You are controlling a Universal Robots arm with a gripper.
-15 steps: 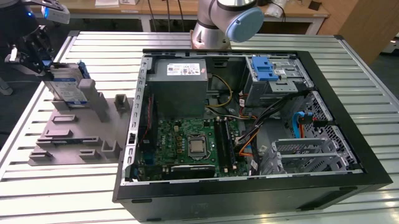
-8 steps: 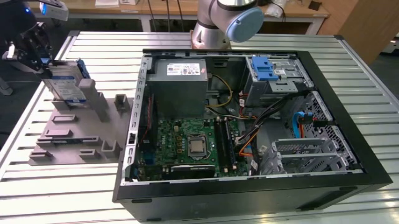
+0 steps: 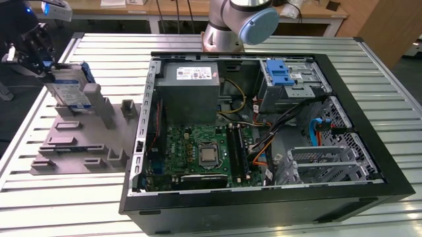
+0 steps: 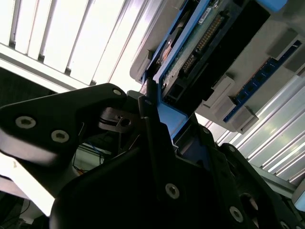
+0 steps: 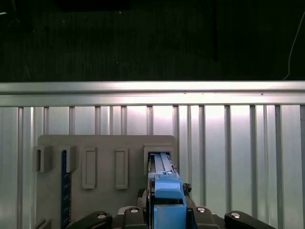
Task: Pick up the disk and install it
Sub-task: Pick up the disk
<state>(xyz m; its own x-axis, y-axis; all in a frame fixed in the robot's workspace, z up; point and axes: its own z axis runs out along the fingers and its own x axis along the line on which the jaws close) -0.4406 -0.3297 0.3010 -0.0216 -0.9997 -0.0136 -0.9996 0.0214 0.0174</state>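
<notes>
- Currently the gripper [image 3: 43, 64] is clamped on the disk [image 3: 71, 88], pinching its blue carrier.
- Disk stands upright at the grey fixture [image 3: 79, 148], on the exterior view's left of the computer case [image 3: 264, 210].

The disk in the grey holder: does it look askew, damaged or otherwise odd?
Nothing stands out. The disk stands on edge in a slot of the grey holder, with the end effector at its top edge; no damage shows.
</notes>
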